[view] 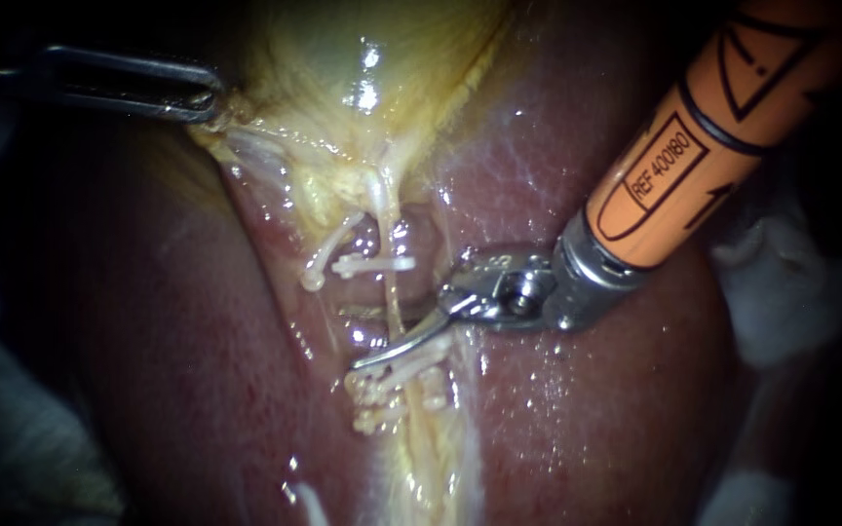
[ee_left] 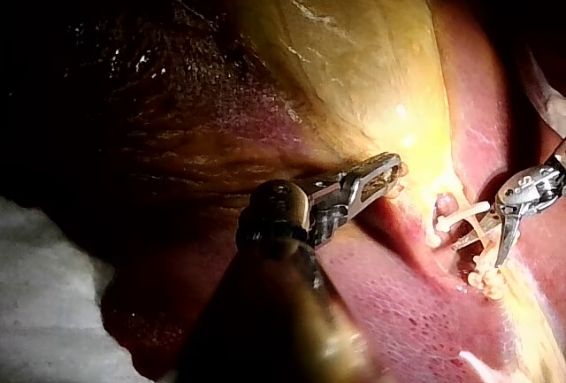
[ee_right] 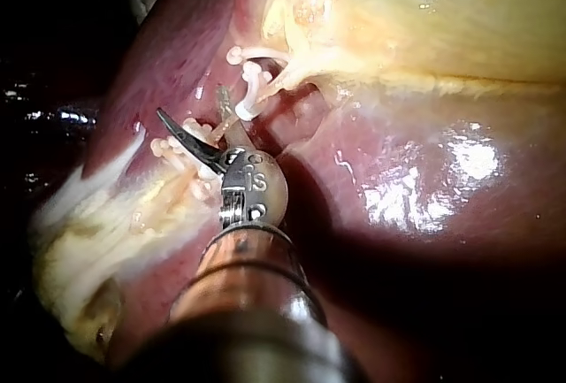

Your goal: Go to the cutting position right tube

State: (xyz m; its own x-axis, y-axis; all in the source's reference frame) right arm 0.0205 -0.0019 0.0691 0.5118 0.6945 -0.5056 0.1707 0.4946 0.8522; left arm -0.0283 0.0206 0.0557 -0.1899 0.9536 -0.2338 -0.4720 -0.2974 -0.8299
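Right end effector (view: pixel 367 341) open at centre, blades at the tube (view: pixel 389 292) between clips (view: pixel 372 263), left end effector (view: pixel 209 100) at ten o'clock clamped on gallbladder (view: pixel 343 58), liver (view: pixel 587 419) at four o'clock.

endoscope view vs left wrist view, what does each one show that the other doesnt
Only the endoscope view: the orange shaft of the right instrument. Only the left wrist view: the wrist joint and dark shaft of the left instrument, and far more of the gallbladder. Both: the left instrument holding the gallbladder's edge, the right instrument's blades open at the clips, and the liver.
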